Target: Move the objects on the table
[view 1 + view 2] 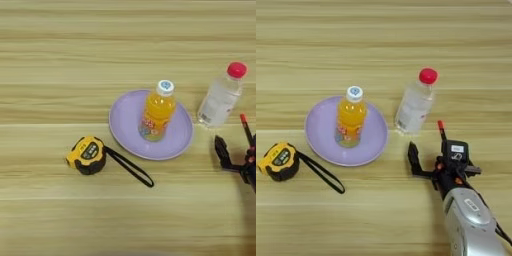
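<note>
just beyond the open gripper (427, 144), clear bottle (414, 107), untouched

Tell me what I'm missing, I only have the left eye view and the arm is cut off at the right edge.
Observer: The right eye view shows the whole end effector, open, just short of the clear bottle with red cap.
Operator: Is it touching that bottle?
Observer: No, a strip of table shows between them.
Operator: What's behind the fingers?
Observer: A silver forearm coming in from the bottom right corner.
</note>
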`<action>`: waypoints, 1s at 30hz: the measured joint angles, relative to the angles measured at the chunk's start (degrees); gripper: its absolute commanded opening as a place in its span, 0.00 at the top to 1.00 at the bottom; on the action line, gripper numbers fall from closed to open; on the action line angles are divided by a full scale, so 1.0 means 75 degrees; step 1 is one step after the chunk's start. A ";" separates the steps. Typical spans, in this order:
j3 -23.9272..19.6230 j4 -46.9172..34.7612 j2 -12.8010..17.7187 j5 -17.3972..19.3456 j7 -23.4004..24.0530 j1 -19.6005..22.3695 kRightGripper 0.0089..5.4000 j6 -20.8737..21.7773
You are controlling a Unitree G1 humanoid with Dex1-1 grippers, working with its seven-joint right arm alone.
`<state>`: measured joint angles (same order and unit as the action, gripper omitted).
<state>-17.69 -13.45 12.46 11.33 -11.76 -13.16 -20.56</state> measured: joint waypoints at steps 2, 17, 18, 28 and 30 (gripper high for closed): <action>0.0010 -0.0030 0.0001 -0.0004 0.0002 0.0068 0.01 0.0000; 0.0201 -0.0514 0.0001 -0.0006 -0.0017 0.0242 0.01 -0.0017; 0.0260 -0.0539 0.0001 -0.0002 -0.0025 0.0298 0.01 -0.0018; 0.0452 -0.0612 0.0008 0.0005 -0.0026 0.0777 0.01 -0.0149; 0.0487 -0.0617 0.0012 0.0004 -0.0024 0.0868 0.01 -0.0189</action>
<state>-14.04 -18.08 12.55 11.36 -11.94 -6.65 -21.97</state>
